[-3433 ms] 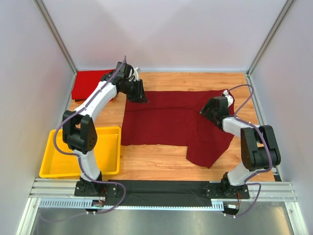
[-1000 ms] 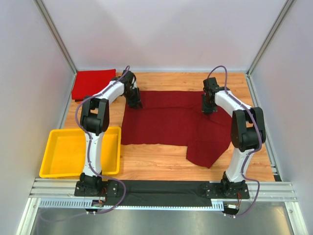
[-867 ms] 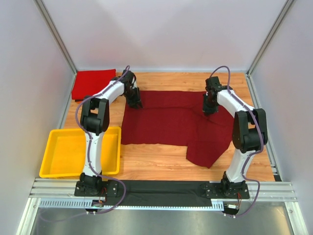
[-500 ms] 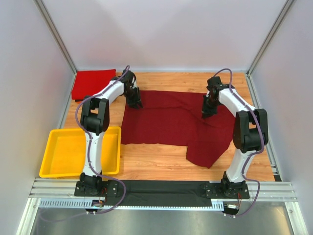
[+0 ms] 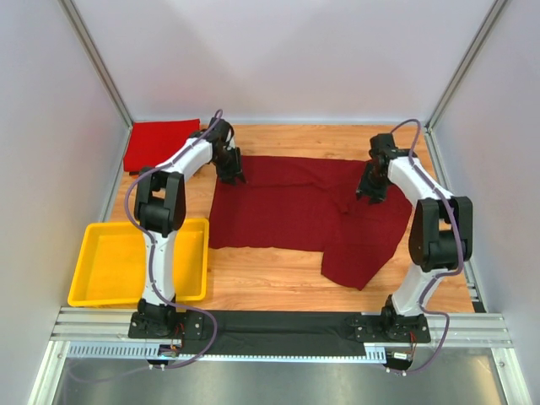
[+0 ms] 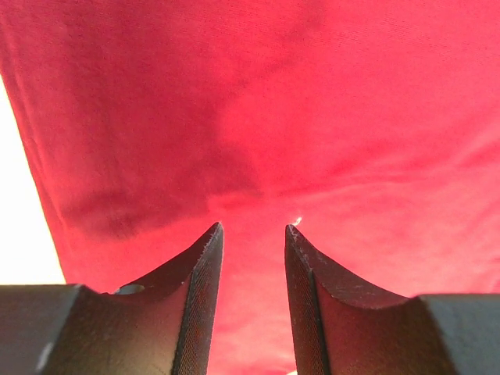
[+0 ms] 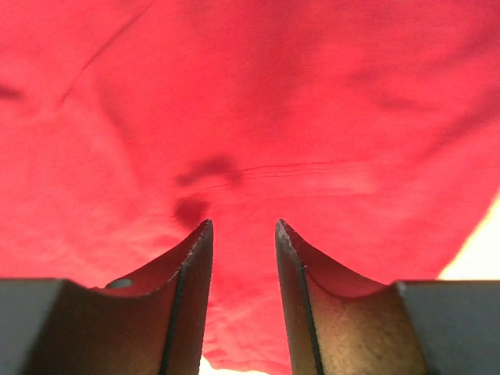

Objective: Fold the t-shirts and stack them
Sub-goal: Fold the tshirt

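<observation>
Left gripper spread, nothing between its fingers, low over the far left corner of the dark maroon t-shirt; right gripper likewise spread over the shirt's far right part. Maroon shirt lies flat mid-tabletop, lightly wrinkled, one lobe reaching nearer on the right. Brighter red t-shirt sits folded in the far left corner.

Matt cloth t-shirts, wooden table
</observation>
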Robot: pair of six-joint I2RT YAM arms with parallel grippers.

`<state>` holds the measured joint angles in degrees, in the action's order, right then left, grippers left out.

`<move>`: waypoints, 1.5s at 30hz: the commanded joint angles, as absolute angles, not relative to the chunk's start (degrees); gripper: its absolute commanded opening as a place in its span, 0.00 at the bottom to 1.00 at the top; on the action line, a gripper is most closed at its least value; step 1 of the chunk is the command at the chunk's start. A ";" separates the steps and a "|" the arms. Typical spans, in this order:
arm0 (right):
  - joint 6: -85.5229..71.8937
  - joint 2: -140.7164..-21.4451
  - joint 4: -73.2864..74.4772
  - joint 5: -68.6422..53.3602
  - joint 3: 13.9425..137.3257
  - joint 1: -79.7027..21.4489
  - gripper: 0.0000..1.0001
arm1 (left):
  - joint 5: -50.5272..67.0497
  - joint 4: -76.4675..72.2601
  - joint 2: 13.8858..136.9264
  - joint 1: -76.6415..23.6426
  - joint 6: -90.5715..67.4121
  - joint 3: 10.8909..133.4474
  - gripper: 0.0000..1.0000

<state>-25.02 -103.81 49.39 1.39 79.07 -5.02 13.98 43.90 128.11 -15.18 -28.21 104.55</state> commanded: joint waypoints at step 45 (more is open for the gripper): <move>-26.63 -101.60 38.41 -3.78 67.33 9.05 0.04 | 14.15 40.78 128.75 -25.05 -30.15 109.42 0.43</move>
<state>-26.72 -103.85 37.65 -3.92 66.81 9.08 16.21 37.65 126.96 -26.63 -31.57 106.50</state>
